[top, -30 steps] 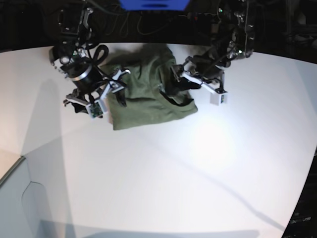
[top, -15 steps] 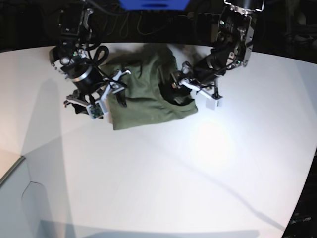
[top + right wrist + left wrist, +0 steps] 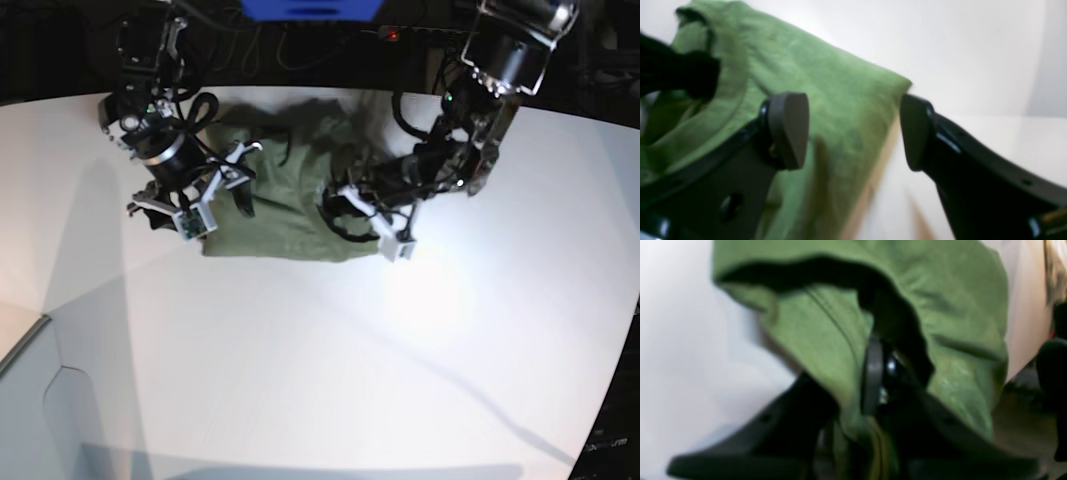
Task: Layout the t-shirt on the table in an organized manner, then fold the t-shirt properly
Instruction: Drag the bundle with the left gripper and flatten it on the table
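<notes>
Between the closed jaws of the left gripper point(image 3: 870, 426) a bunched fold of the olive-green t-shirt point(image 3: 940, 306) is pinched, the cloth rising from the black fingers point(image 3: 790, 420) and draped over them in a soft, hooded arch with a dark hollow beneath. A stitched seam line is seen running down the fabric just beside the grip. The jaws of the right gripper point(image 3: 853, 133) are held wide apart; between and beyond them lies a flat edge of the t-shirt, and the cloth is not clamped. Its pads point(image 3: 788, 128) are rounded, matte and dark grey. The ribbed collar point(image 3: 730, 86) is seen curving to the left of that pad. The cotton appears soft, matte and lightly mottled. The garment lies crumpled on the smooth white bench point(image 3: 320, 360), near its far curved edge, between the two grippers.
</notes>
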